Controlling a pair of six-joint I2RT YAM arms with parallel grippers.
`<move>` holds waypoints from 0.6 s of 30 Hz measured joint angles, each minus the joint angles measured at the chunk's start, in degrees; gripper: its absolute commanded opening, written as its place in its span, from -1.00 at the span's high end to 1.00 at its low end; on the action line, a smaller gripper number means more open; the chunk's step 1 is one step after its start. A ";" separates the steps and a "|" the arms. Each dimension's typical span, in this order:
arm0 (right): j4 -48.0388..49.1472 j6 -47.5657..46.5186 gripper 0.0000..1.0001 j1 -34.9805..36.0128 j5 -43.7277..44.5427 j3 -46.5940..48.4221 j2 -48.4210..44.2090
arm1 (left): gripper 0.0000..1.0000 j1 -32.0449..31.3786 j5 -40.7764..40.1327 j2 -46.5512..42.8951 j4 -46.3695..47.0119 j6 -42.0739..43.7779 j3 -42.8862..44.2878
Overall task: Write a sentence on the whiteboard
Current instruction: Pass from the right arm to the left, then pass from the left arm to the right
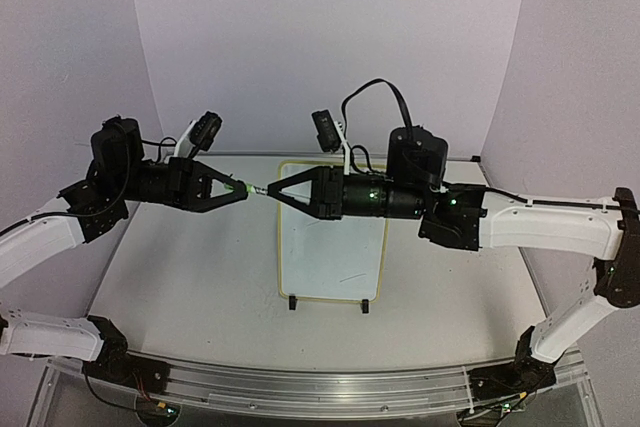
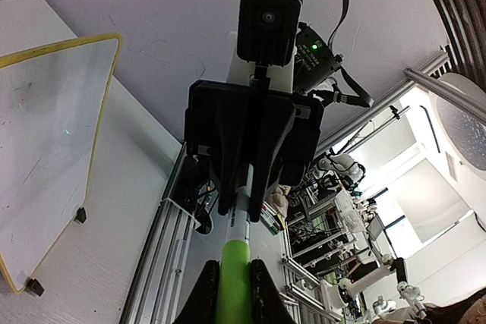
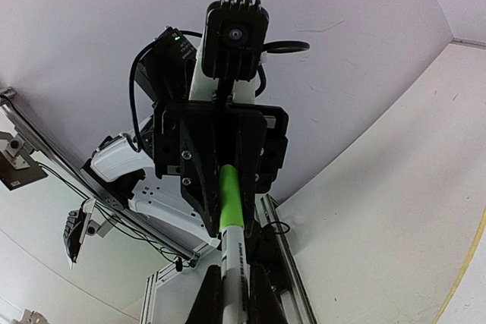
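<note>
A flat, matte, pale grey table (image 1: 180,287) fills the scene, closed in by smooth lilac walls (image 1: 330,37), with a ribbed aluminium rail (image 1: 320,387) along its near edge. Two jointed arms in white shells and black housings reach inward from either side, the left arm (image 1: 40,237) and the right arm (image 1: 550,222), and meet nose to nose above the table's middle.

The whiteboard (image 1: 330,257), a rounded rectangle with a glossy white face and a thin yellow frame, sits at the table's centre. Two small black clip feet (image 1: 293,303) stand on its near edge. The right arm's dark wrist crosses over its far half and hides that part. A faint thin stroke (image 1: 350,277) shows near its lower right.

The left gripper (image 1: 240,188) and the right gripper (image 1: 273,193), both black tapered wedges, point at each other, just left of the whiteboard's far left corner. Between them runs a slim marker (image 1: 258,190), round and white with printed lettering. The right gripper is clenched on the white barrel. The left gripper is closed on the bright green cap (image 2: 234,278) at the marker's end, its fingers pressed against both sides. A boxy black camera (image 1: 207,129) rides behind each wrist.
</note>
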 measured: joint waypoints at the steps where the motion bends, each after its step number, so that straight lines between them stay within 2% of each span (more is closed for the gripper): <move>1: -0.03 0.00 0.88 -0.07 -0.25 0.07 0.00 | 1.00 -0.01 0.05 0.00 0.07 -0.02 -0.01; 12: -1.35 0.24 0.67 -0.35 -2.22 0.91 0.63 | 1.00 0.00 0.07 -0.08 0.62 0.05 -0.02; 18: -1.95 0.42 0.66 -0.35 -3.27 1.14 0.87 | 1.00 0.00 -0.18 -0.09 0.47 0.05 -0.02</move>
